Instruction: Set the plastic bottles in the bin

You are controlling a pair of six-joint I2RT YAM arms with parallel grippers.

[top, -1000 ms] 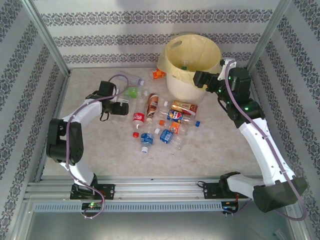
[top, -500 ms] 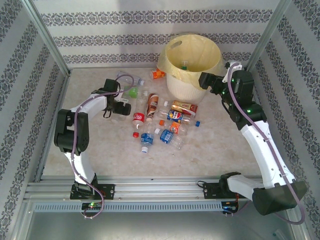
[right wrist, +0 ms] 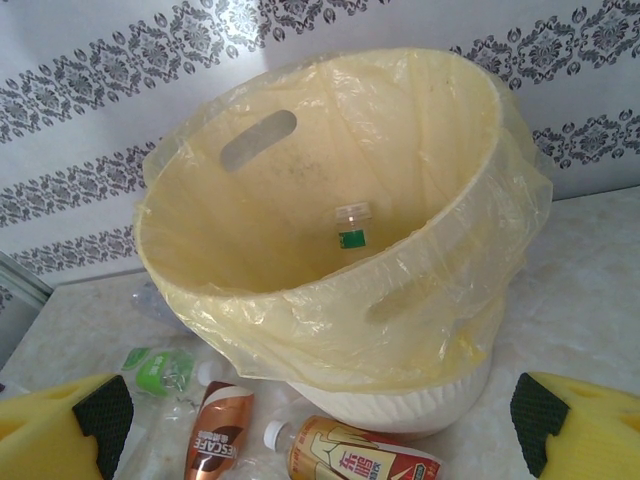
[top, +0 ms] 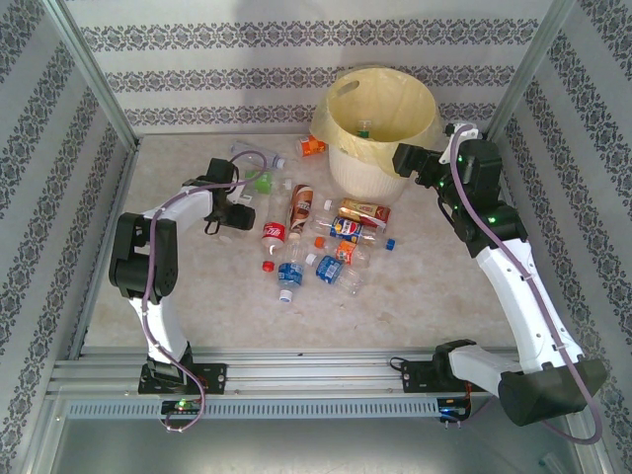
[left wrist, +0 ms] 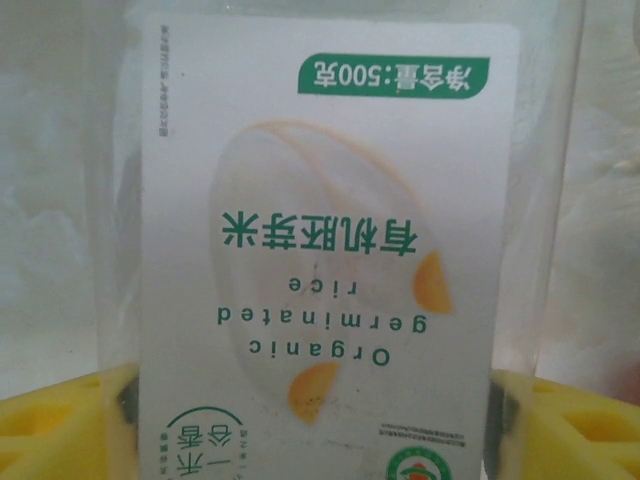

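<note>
My left gripper (top: 237, 212) is at the left of the table, and in its wrist view (left wrist: 310, 420) the yellow pads (left wrist: 60, 430) press both sides of a clear plastic bottle (left wrist: 330, 250) with a white rice label. Several more plastic bottles lie in the middle: a red-labelled one (top: 273, 232), a brown one (top: 300, 204), a blue one (top: 289, 272) and a red-gold one (right wrist: 365, 462). The bin (top: 331, 117), a white bucket with a pale yellow liner (right wrist: 300, 200), holds one small bottle (right wrist: 351, 225). My right gripper (top: 410, 163) hovers open beside the bin's right rim, nothing between its fingers (right wrist: 320, 440).
Caps sit on several of the bottles. A green-labelled bottle (top: 262, 182) and an orange one (top: 312, 146) lie left of the bin. Patterned walls and metal posts (top: 94, 89) close in the table on three sides.
My left arm swung its elbow to the right and its jaws narrowed onto the rice bottle. The right gripper drew back slightly to the right of the bin.
</note>
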